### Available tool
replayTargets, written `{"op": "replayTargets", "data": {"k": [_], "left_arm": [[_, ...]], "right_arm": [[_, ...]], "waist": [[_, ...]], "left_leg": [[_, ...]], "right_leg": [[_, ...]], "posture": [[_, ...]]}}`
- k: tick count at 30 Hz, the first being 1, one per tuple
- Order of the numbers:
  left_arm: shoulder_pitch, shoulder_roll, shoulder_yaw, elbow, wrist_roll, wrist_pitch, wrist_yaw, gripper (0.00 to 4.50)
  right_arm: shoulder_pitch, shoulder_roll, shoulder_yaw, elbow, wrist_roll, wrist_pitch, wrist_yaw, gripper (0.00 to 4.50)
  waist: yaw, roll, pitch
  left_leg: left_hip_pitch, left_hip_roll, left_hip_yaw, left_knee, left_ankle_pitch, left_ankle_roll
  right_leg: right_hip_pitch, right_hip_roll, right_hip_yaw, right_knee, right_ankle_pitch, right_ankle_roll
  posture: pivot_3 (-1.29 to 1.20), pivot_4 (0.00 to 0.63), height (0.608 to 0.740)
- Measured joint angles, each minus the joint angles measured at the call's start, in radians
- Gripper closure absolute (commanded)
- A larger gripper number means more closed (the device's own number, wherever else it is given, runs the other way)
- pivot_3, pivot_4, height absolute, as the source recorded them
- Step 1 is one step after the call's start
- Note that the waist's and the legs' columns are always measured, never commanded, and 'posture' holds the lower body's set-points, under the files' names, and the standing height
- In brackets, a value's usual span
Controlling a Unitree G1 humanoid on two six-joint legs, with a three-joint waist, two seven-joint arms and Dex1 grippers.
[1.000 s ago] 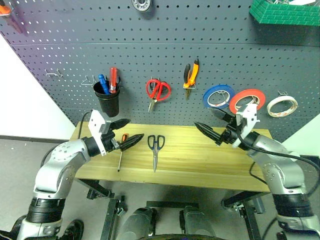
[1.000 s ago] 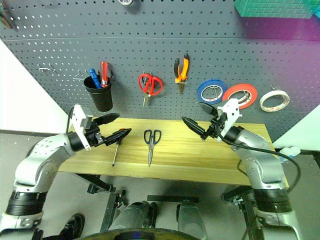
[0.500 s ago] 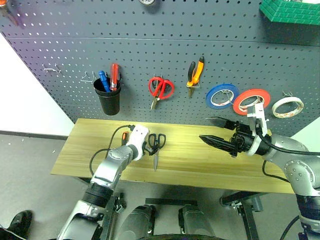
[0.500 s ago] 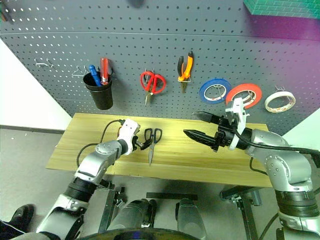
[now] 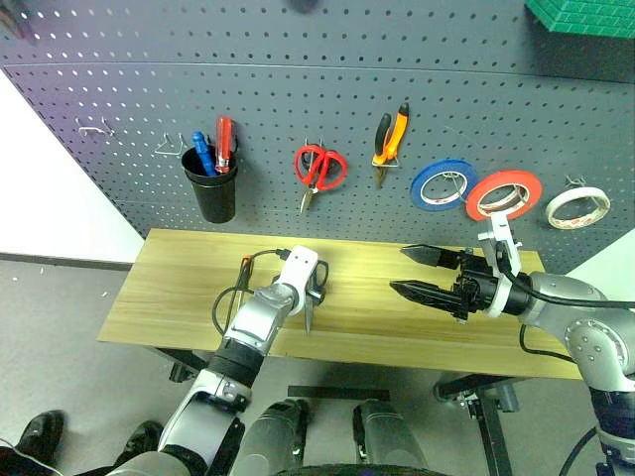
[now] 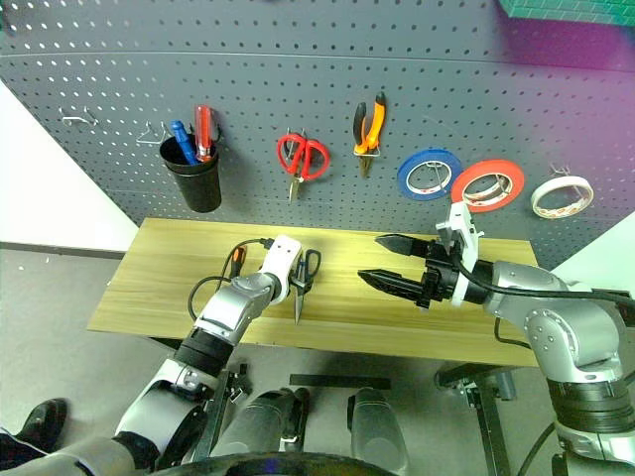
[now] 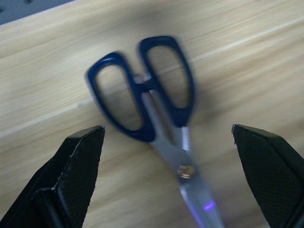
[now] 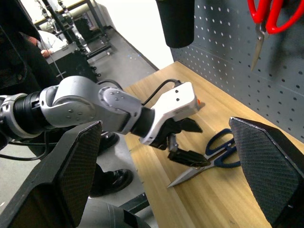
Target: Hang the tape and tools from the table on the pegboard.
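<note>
The left gripper (image 7: 166,137) hangs wide over the blue-looped scissors (image 7: 154,95), a finger on either side of the loops, not gripping. The scissors lie flat on the table (image 5: 179,288), the screwdriver (image 6: 235,260) just beside the left arm. The right gripper (image 5: 417,273) hovers spread and empty above the table's right half. Pliers (image 5: 389,134) and cream tape (image 5: 576,206) hang on the pegboard (image 5: 119,89)

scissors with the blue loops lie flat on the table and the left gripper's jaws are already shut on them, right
Not quite. The blue-looped scissors do lie flat on the table, but the left gripper has its jaws open on either side of them, not shut, as the left wrist view shows.
</note>
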Motion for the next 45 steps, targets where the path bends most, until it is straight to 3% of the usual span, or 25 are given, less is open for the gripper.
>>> {"op": "replayTargets", "data": {"k": [7, 28, 32, 41, 42, 45], "left_arm": [[-0.007, -0.084, 0.089, 0.023, 0.014, 0.116, 0.159, 0.0], [-0.066, -0.141, 0.118, 0.071, 0.004, 0.196, 0.164, 0.0], [-0.071, -0.15, 0.132, 0.081, -0.004, 0.202, 0.166, 0.85], [-0.074, -0.15, 0.155, 0.079, -0.011, 0.217, 0.185, 3.75], [-0.076, -0.15, 0.16, 0.078, -0.013, 0.216, 0.185, 3.97], [-0.077, -0.15, 0.169, 0.08, -0.015, 0.214, 0.194, 3.98]], "right_arm": [[0.0, 0.0, -0.007, -0.023, 0.003, 0.021, -0.028, 0.02], [-0.012, 0.012, -0.007, -0.031, -0.001, 0.032, -0.106, 0.02], [-0.012, 0.013, -0.007, -0.031, -0.009, 0.031, -0.117, 0.0], [-0.01, 0.014, -0.008, -0.031, -0.01, 0.031, -0.127, 0.0], [-0.01, 0.014, -0.008, -0.032, -0.01, 0.031, -0.127, 0.0], [-0.01, 0.014, -0.01, -0.034, -0.01, 0.031, -0.127, 0.0]], "waist": [[-0.018, 0.0, 0.017], [-0.022, 0.0, 0.041], [-0.022, 0.0, 0.041], [-0.022, 0.0, 0.042], [-0.022, 0.0, 0.042], [-0.022, 0.0, 0.042]], "left_leg": [[-0.006, 0.0, 0.0, 0.005, -0.001, 0.002], [-0.011, 0.0, 0.002, 0.011, -0.003, 0.002], [-0.011, 0.0, 0.002, 0.01, -0.003, 0.002], [-0.011, 0.0, 0.002, 0.011, -0.003, 0.002], [-0.011, 0.0, 0.002, 0.011, -0.003, 0.002], [-0.011, 0.0, 0.002, 0.011, -0.003, 0.002]], "right_leg": [[-0.004, 0.0, 0.0, 0.001, 0.001, 0.002], [-0.006, 0.0, 0.0, 0.001, 0.003, 0.005], [-0.006, 0.0, 0.0, 0.001, 0.003, 0.005], [-0.006, 0.0, 0.0, 0.001, 0.003, 0.005], [-0.006, 0.0, 0.0, 0.001, 0.003, 0.005], [-0.006, 0.0, 0.0, 0.001, 0.003, 0.005]], "posture": [[-0.23, 0.217, 0.74], [-0.25, 0.231, 0.74], [-0.25, 0.234, 0.74], [-0.25, 0.238, 0.74], [-0.25, 0.239, 0.74], [-0.25, 0.24, 0.74]]}}
